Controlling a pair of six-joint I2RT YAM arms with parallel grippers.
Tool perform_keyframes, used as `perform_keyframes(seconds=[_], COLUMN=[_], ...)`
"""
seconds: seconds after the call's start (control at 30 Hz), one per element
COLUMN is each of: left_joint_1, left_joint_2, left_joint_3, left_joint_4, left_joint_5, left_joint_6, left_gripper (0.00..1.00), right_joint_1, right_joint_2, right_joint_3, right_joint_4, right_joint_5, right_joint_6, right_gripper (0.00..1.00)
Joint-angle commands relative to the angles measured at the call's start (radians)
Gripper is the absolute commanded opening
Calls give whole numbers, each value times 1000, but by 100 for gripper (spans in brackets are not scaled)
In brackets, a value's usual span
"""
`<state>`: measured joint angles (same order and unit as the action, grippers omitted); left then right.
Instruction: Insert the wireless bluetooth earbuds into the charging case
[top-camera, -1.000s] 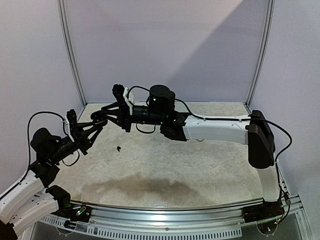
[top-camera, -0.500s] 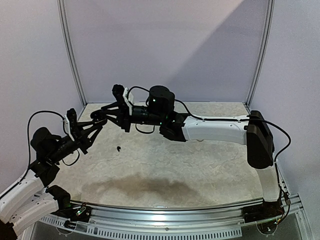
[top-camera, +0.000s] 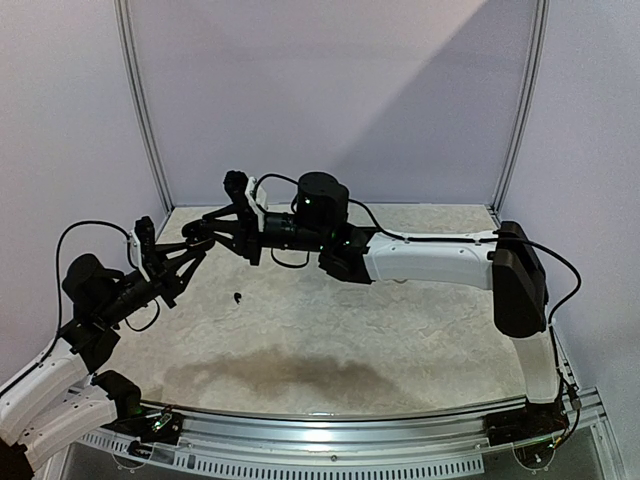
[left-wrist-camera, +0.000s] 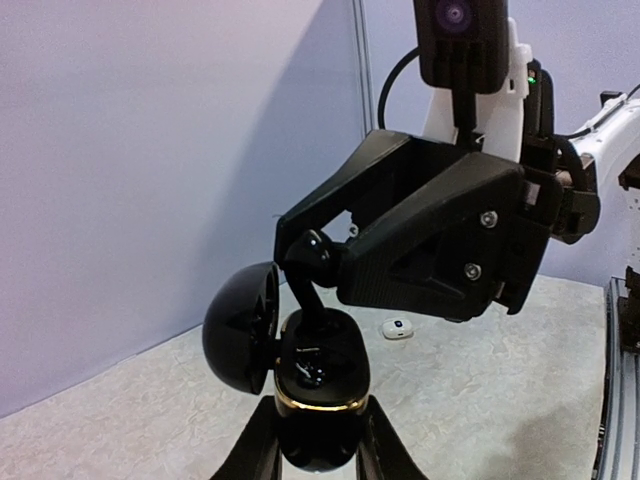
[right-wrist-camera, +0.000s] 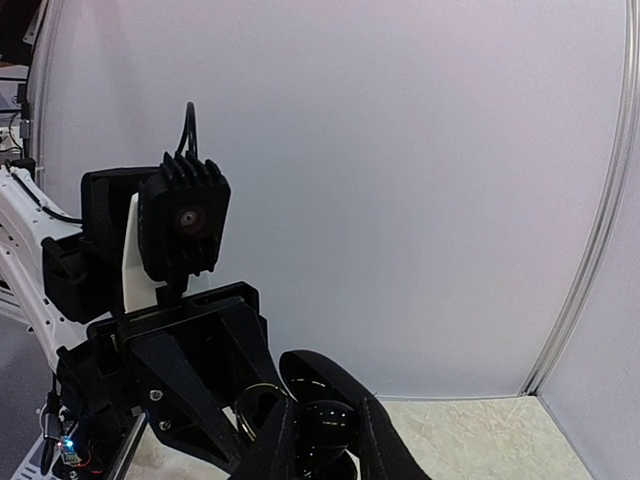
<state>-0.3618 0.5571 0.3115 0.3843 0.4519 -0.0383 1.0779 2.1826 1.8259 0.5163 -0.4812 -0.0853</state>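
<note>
Both end effectors are black, and so is what they carry, so in the top view the meeting point above the left rear of the pale speckled bench reads as one dark mass. Neither case nor earbud can be picked out there. A tiny dark object lies alone on the bench nearby, too small to identify. In the right wrist view the right end effector is cut off by the lower edge, and only a glossy curve of the case shows between its fingers.

The left wrist view is clearer. The left end effector is clenched on the base of a glossy black, gold-rimmed charging case, held upright. Its domed lid is swung open to the left. The right end effector's fingertips are closed on the rounded head of a small black earbud, whose stem reaches down into the case's open top. Inside the well only small glints show, and its contents are unclear. Far behind, a small white pebble-shaped case rests on the bench.
</note>
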Motion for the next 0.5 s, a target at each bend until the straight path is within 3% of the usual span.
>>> perform_keyframes(seconds=[0.0, 0.47], left_joint_1=[-4, -4], left_joint_2=[-3, -4], left_joint_3=[26, 20], left_joint_4=[36, 29], left_joint_5=[-19, -13], left_joint_6=[-7, -4], left_gripper=[0, 0], right_joint_1=[5, 4], right_joint_2=[37, 38], right_joint_3=[12, 21], right_joint_4=[-47, -57], right_joint_5=[6, 10], right_joint_6=[-11, -11], right_gripper=[24, 21])
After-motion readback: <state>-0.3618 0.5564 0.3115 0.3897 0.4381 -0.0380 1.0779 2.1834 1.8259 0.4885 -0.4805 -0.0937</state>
